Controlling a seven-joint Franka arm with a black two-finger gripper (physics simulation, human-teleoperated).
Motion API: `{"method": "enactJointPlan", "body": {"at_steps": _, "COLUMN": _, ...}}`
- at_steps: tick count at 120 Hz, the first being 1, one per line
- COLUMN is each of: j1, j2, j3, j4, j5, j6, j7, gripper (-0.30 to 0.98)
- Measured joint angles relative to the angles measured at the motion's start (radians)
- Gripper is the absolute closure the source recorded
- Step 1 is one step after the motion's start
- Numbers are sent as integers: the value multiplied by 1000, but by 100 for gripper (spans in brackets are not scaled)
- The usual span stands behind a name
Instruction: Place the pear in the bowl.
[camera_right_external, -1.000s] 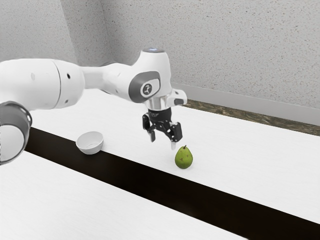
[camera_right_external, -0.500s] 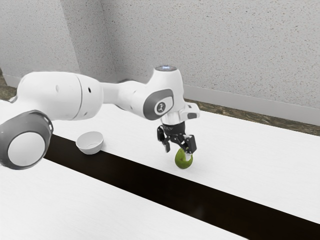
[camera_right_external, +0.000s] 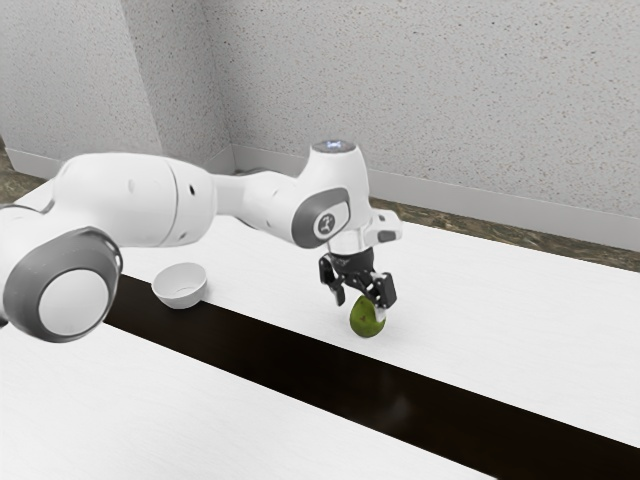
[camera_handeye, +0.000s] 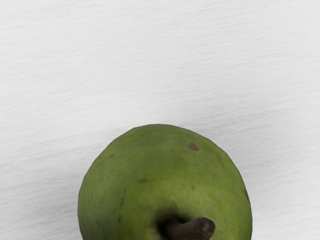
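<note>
Gripper hangs low at the top of the green pear, its fingers spread apart. The pear stands stem up on the white tabletop; the white bowl sits well apart, toward the exterior view's left.

**Mottled green pear, white worktop**

The pear is green — yellower near its dark brown stem — with small brown flecks. Faint grey streaks run through the white worktop; the long band is near-black. The bowl is white, the arm white with grey parts, the pincer black with pale tips. The light grey wall is speckled darker, the floor mottled brown.
</note>
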Motion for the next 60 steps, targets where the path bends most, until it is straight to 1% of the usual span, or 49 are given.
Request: {"method": "enactJointPlan", "body": {"at_steps": 60, "j1": -2, "j2": 35, "j3": -1, "j4": -1, "j5": -5, "j6": 40, "j7": 1, "gripper": 0}}
